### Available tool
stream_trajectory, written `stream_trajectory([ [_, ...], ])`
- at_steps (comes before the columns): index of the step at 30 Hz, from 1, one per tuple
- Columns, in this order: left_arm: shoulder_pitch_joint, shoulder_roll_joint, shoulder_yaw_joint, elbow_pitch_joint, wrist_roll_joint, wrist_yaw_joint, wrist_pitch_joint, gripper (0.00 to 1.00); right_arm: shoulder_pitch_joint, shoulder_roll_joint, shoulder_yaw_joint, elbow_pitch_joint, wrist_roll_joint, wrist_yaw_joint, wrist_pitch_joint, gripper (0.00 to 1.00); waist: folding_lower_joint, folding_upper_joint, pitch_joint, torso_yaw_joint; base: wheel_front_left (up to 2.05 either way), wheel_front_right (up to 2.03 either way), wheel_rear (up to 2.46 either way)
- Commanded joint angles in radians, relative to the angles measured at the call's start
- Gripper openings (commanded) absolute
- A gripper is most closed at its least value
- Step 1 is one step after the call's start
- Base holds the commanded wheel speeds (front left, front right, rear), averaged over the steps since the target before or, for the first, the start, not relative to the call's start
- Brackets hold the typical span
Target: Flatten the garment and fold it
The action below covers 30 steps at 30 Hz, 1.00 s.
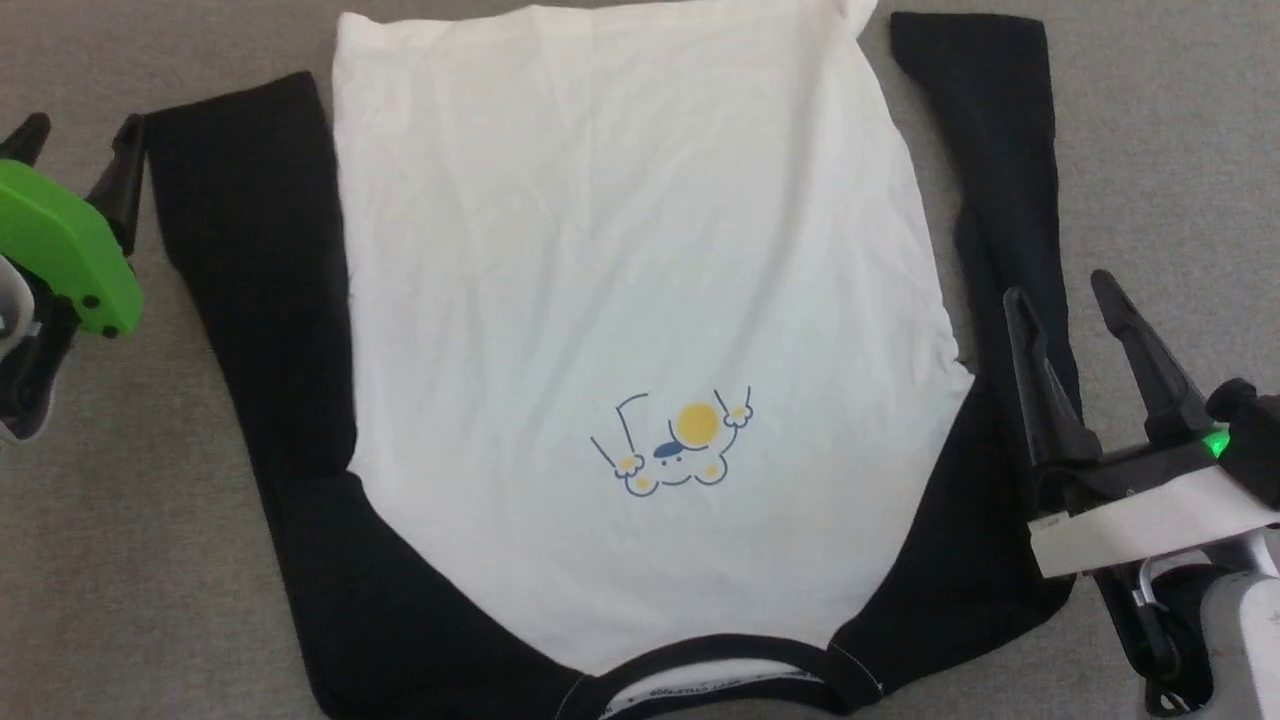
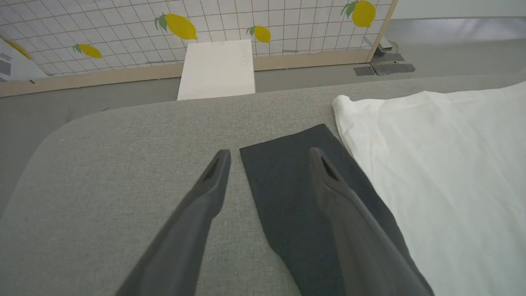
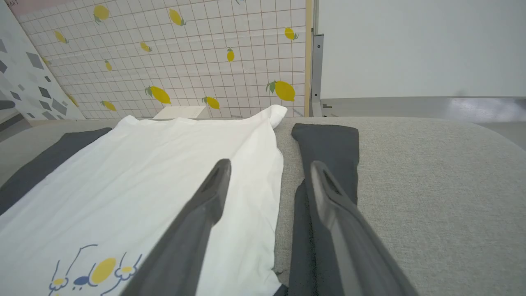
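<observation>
Both pairs of fingers were spread wide with nothing between them. Our left gripper (image 1: 82, 135) hung right at the cuff end of the left-hand sleeve (image 1: 250, 280). On its wrist cam one finger (image 2: 197, 213) sat over bare grey cloth and the other over the black cuff, and honestly we couldn't tell if either touched down. Our right gripper (image 1: 1056, 287) hovered partway along the right-hand sleeve (image 1: 1000, 150), with one finger over the white body's edge and the other over the black.

Around them, the raglan T-shirt (image 1: 640, 250) lay front up and pretty flat on the grey padded surface (image 1: 150, 560). Its black neckline (image 1: 700, 650) was nearest us and its hem (image 1: 600, 20) on the far side. The print (image 1: 675, 445), a yellow circle with blue lines, read upside down from our head cam. Both sleeves ran alongside the body toward the far end.

Further out stood a lemon-print panel (image 2: 123, 24) with a white board (image 2: 218, 70) leaning at its foot.
</observation>
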Motion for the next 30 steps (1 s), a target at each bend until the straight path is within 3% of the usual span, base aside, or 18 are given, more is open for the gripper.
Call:
stream_trajectory([
  [1, -0.019, 0.008, 0.011, 0.01, -0.03, -0.001, 0.023, 1.0, -0.024, 0.006, 0.005, 0.002, -0.006, -0.002, -0.014, 1.0, 0.0, 0.0, 0.087, -0.072, 0.0, 0.0, 0.0],
  [13, -0.004, 0.059, 0.065, 0.013, -0.131, 0.114, 0.167, 1.0, -0.091, 0.036, 0.034, -0.001, -0.011, -0.002, -0.062, 1.0, 0.0, 0.0, 0.177, -0.124, 0.0, 0.0, 0.0],
  [22, 0.035, 0.099, 0.063, 0.003, -0.127, 0.232, 0.224, 1.0, -0.104, 0.059, 0.029, -0.002, -0.03, -0.002, -0.089, 1.0, 0.0, 0.0, 0.198, -0.14, 0.0, 0.0, 0.0],
  [26, 0.038, 0.113, 0.06, -0.001, -0.11, 0.259, 0.224, 1.0, -0.107, 0.065, 0.031, -0.003, -0.032, -0.002, -0.092, 1.0, 0.0, 0.0, 0.206, -0.145, 0.0, 0.0, 0.0],
  [27, 0.038, 0.114, 0.059, -0.002, -0.107, 0.262, 0.223, 0.58, -0.108, 0.065, 0.032, -0.004, -0.032, -0.002, -0.092, 1.0, 0.0, 0.0, 0.208, -0.146, 0.0, 0.0, 0.0],
  [28, 0.037, 0.114, 0.057, -0.004, -0.104, 0.265, 0.224, 0.07, -0.108, 0.065, 0.032, -0.004, -0.033, -0.002, -0.092, 1.0, 0.0, 0.0, 0.209, -0.147, 0.0, 0.0, 0.0],
  [29, 0.036, 0.111, 0.055, -0.005, -0.104, 0.266, 0.225, 0.0, -0.108, 0.066, 0.032, -0.004, -0.033, -0.002, -0.092, 1.0, 0.0, 0.0, 0.21, -0.147, 0.0, 0.0, 0.0],
  [30, 0.036, 0.107, 0.054, -0.004, -0.106, 0.266, 0.226, 0.0, -0.108, 0.066, 0.031, -0.003, -0.034, -0.002, -0.092, 1.0, 0.0, 0.0, 0.209, -0.147, 0.0, 0.0, 0.0],
])
